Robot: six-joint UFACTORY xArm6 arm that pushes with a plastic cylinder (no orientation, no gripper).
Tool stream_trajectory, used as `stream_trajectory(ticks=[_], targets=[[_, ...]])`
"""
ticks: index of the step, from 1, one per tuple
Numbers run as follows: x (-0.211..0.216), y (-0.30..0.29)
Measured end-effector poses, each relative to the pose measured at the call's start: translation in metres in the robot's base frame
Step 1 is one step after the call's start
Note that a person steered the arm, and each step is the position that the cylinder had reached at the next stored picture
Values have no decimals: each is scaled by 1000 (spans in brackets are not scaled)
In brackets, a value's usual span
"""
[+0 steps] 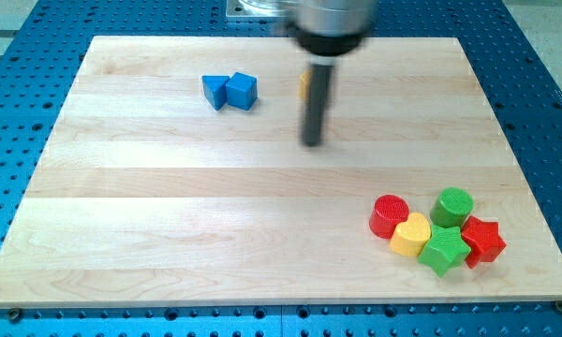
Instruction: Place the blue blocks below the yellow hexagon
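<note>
Bright, even light fills the surface [169,206]. The rod [315,103] looks blurry. Blocks near the red star [483,240] look sharp, with small soft shadows.

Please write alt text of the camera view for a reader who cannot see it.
My tip moves low over a wooden board, right of two touching blue blocks, its rod hiding most of a yellow block. Red, yellow and green blocks cluster at the view's bottom right.

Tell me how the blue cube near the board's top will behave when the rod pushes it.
The blue cube sits flat, so it should slide, not roll. It seems to touch the other blue block, so pushed leftward, both would probably move together. My tip is to its lower right, apart from it.
</note>
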State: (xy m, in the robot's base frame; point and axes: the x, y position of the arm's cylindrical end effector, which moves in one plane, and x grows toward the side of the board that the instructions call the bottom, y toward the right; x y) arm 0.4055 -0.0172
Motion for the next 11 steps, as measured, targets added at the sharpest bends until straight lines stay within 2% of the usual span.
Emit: stream_trajectory(ticks=[1, 2, 4, 5, 6, 7, 8, 9, 10, 11], targets=[[17, -125], [-31, -140], [-93, -97], [-108, -87], [-73, -43], [-9, 10], [-29, 12], [-50, -31], [-81, -33], [-89, 10]])
